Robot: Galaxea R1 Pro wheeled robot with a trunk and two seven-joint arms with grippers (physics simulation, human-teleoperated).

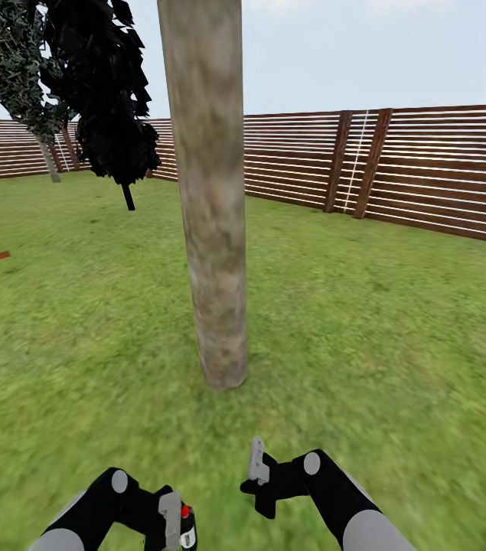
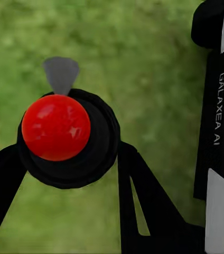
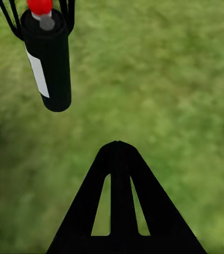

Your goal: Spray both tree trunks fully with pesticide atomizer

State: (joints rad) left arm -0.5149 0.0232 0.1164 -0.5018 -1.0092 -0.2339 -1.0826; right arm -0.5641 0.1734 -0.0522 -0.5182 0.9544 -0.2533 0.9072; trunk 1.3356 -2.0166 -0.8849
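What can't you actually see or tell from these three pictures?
- Trunk: head view, the top edge cuts off its crown.
- Atomizer: right wrist view, label too blurred to read; head view, bottom edge cuts it off.
- Right gripper: head view, its edge-on fingers overlap, so open or shut is unclear.
- Second tree of this kind: cannot be made out.

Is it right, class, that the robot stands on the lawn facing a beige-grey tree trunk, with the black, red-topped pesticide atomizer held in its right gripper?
Not quite: the pesticide atomizer is in the left gripper, not the right. The head view shows it at the left arm, and the left wrist view shows the fingers closed around the can. The right gripper holds nothing. The rest stands: the robot faces the tree trunk on the lawn.
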